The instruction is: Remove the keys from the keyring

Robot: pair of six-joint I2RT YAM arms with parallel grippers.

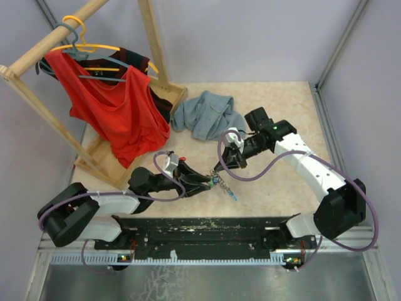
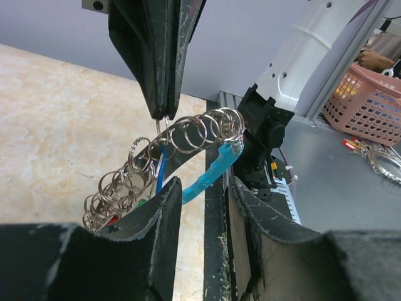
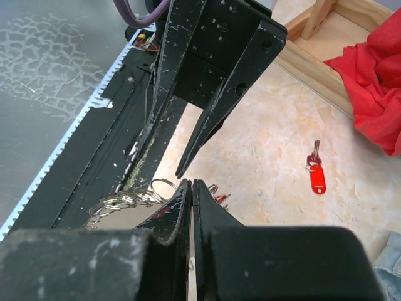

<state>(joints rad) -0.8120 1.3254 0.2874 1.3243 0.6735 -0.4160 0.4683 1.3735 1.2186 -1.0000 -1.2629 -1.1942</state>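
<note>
The keyring (image 2: 188,135) hangs above the bench (image 1: 276,106) between the arms — right fingers (image 2: 156,63) pinched shut on one chain ring, left fingers (image 2: 156,219) part-open by its green key head. Light, limp and likely slippery, it is best taken by a key's plastic head; the chain arcs lengthwise from left fingers up to right, the blue key (image 1: 233,196) dangling down.

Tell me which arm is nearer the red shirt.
Left. The left arm lies close by the shirt's hem; the right arm is farther right, beside the grey cloth.
</note>
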